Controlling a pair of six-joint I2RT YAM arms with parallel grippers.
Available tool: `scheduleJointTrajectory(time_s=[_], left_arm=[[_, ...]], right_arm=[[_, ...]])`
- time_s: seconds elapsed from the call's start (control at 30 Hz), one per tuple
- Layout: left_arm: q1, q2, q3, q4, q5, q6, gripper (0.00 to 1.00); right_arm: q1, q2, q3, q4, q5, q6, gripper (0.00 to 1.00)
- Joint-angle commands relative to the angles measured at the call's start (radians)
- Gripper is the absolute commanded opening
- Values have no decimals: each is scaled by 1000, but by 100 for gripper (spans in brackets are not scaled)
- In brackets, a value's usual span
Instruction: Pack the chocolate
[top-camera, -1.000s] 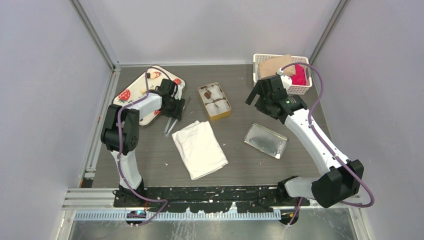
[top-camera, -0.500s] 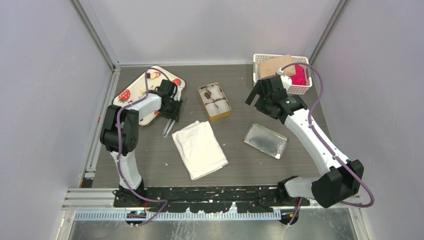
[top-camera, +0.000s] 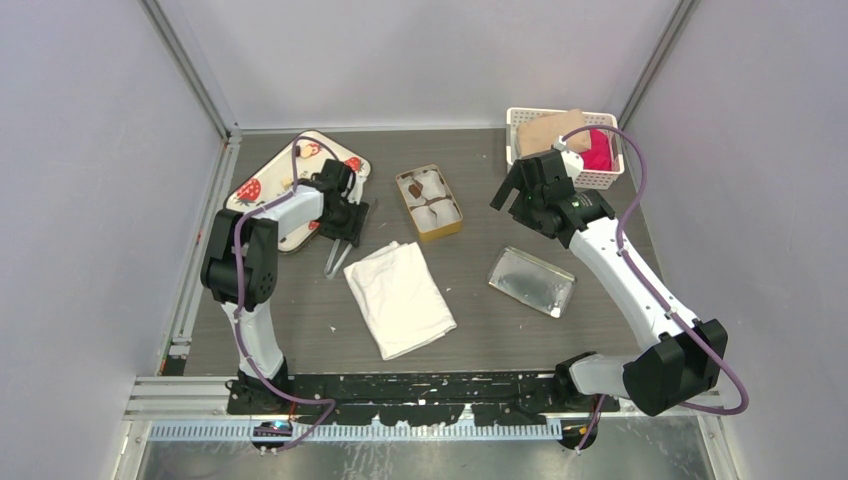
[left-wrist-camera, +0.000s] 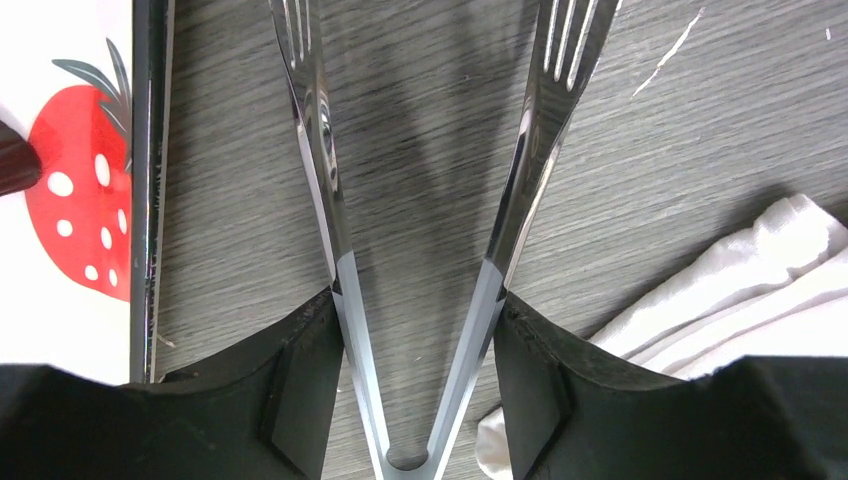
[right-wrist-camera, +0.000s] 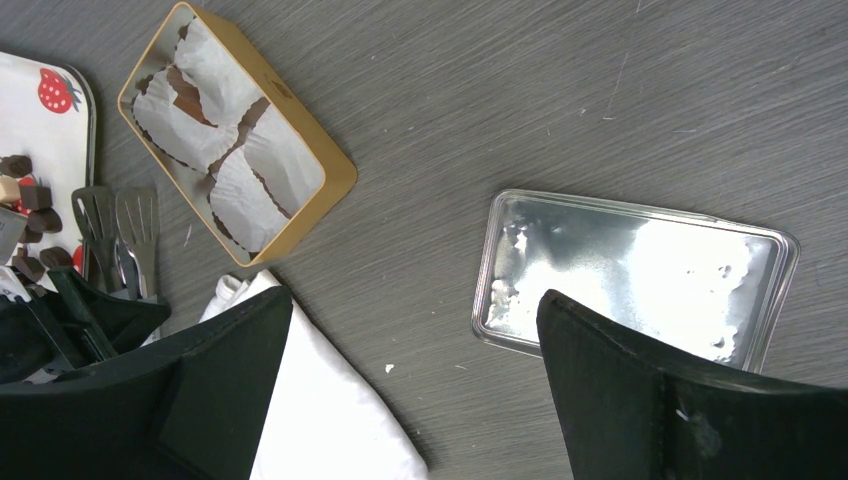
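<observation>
1. The left gripper (left-wrist-camera: 418, 310) is clamped on a pair of metal tongs (left-wrist-camera: 320, 180). One finger presses on each arm just above the hinge, and the arms spread in a V with the forked tips pointing to 12 o'clock in the wrist cam.
2. The tongs are over bare table (top-camera: 480, 330). On that cam the strawberry-print tray (top-camera: 270, 165) is at 9 o'clock and a crumpled white cloth (top-camera: 398, 297) is at 4 o'clock. Can't tell if the tips touch the wood.
3. The chocolate (right-wrist-camera: 38, 196) is mostly on that tray, which sits around 10 o'clock on the table seen from above. The right wrist cam catches a little bunch of dark lumps plus a paler one, just off the tong tips at 9 o'clock.
4. The gold tin (right-wrist-camera: 300, 222) sits near the far middle of the table, at 3 o'clock from the tray and apart from it. It has white paper cups inside. From above, one dark lump looks to be in the cup at the tin's 11 o'clock corner, but it's small, so not 100% sure.
5. The right gripper (right-wrist-camera: 415, 300) is spread wide with nothing in it, up above the table.
6. The silver lid (right-wrist-camera: 630, 275) lies flat at 4 o'clock from the tin, with the cloth at 6 o'clock.
7. A white basket (top-camera: 595, 180) at 1 o'clock holds beige and pink stuff, no idea what.
</observation>
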Motion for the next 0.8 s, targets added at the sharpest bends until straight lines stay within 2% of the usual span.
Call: scheduleJointTrajectory(time_s=[0.0,0.5,0.77], left_arm=[[-3,12,-11,-78,-3,9,57],[-2,-3,-31,-62,-27,6,65],[-1,-1,-38,-69,-31,7,62]], right_arm=[[-3,-12,16,33,11,9,98],[-3,-5,19,37,9,8,98],[-3,-3,19,37,9,9,98]])
